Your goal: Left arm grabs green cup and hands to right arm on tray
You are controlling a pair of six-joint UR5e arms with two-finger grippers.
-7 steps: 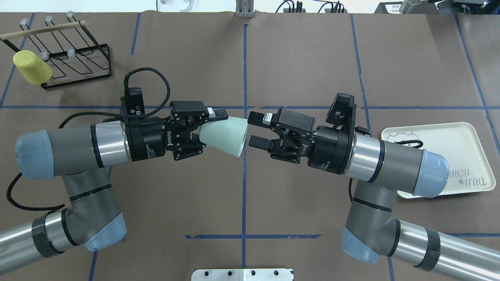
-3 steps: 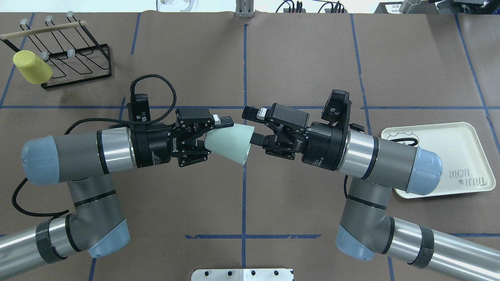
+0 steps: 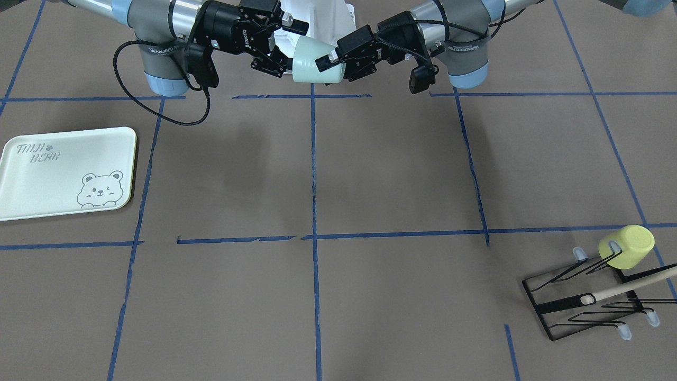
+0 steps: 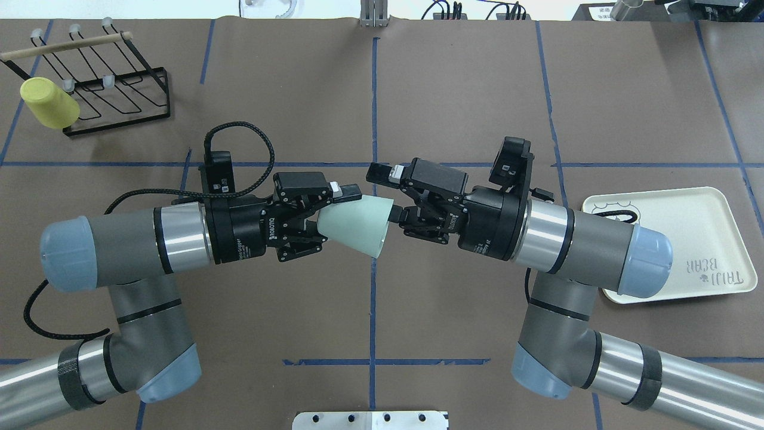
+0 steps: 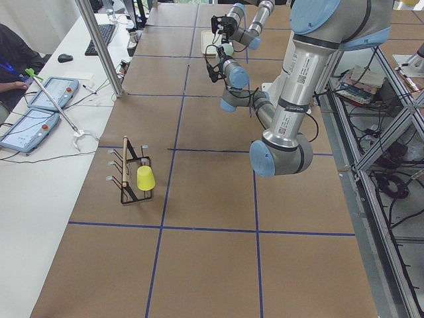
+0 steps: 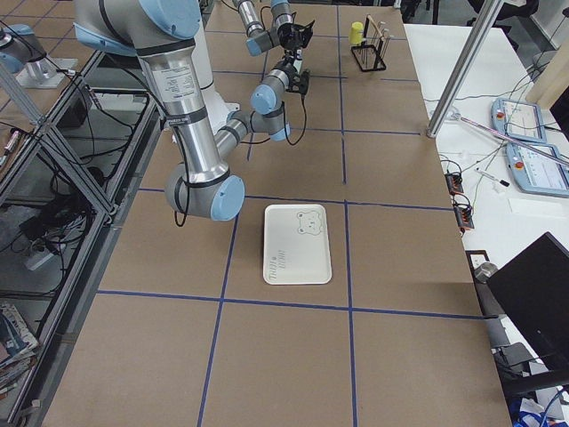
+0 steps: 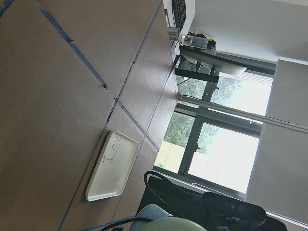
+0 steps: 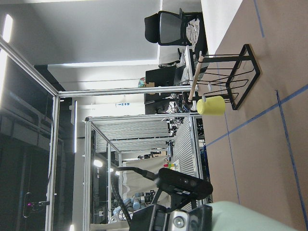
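Green cup [image 4: 355, 224], small pale mint plastic tumbler, no handle: held in air over table centre, lying sideways, mouth toward robot's right. Not on table, not on tray.

Left gripper [image 4: 331, 216], black two-finger pincer on silver-grey left arm [image 4: 119, 239]: clamped on cup's narrow base end, fingers either side of wall.

Right gripper [image 4: 382, 192], matching black pincer on silver-grey right arm [image 4: 597, 245]: spread wide, nothing gripped. One finger lies outside rim on far side, other at cup mouth, prob. just inside. Contact w/ wall can't be told.

Tray [image 4: 710, 215], pale cream-green rect. w/ grey bear drawing and lettering: flat on table at robot's right, well apart from cup.

Also present: yellow-green plastic cup [image 4: 49, 103] hung on black wire rack [image 4: 119, 89] w/ wooden rod, far left corner.

Progress (judged): pick-up done, cup brought to hand-over point, approx. halfway. Left to do: right pincer closes on rim, left lets go, cup carried to tray and set down.

Change vs earlier: 1 s ago a gap stood btwn right fingertips and rim. 0.4 s ago lower finger had reached mouth. Now both arms sit further in, cup slightly more toward right, upper finger overlaps rim. Right spread approx. same; left hold unchanged.
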